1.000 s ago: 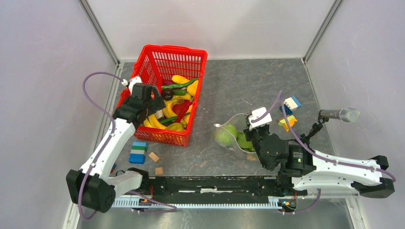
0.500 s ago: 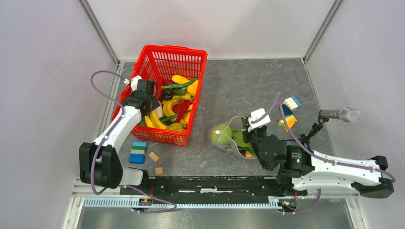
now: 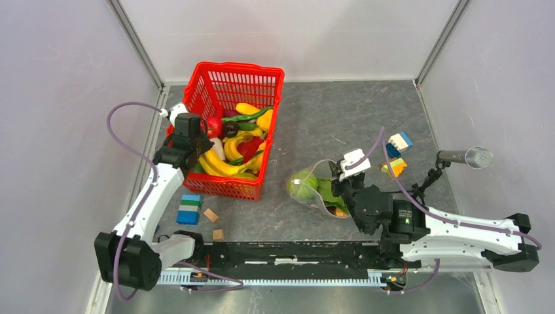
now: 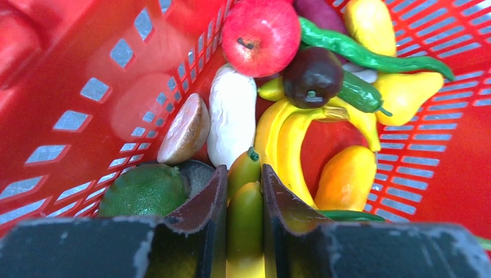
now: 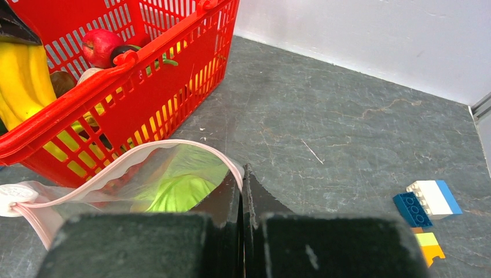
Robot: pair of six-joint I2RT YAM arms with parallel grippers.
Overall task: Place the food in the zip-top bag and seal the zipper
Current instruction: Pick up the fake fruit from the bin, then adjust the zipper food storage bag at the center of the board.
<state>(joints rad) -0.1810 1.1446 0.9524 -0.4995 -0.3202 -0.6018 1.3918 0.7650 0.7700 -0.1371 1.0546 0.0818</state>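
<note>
basket [image 3: 241,66] | food [image 3: 235,140]: in basket | zip-top bag [image 3: 311,186]: right of basket | blocks [image 3: 189,209]: before basket

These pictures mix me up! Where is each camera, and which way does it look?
Top: high behind the robot, looking down on the table; left arm and right arm show.
Left wrist: on the left arm, looking into the red basket; left end effector grips a banana.
Right wrist: on the right arm, looking across the table; right end effector pinches the zip-top bag.
All show the basket.
</note>
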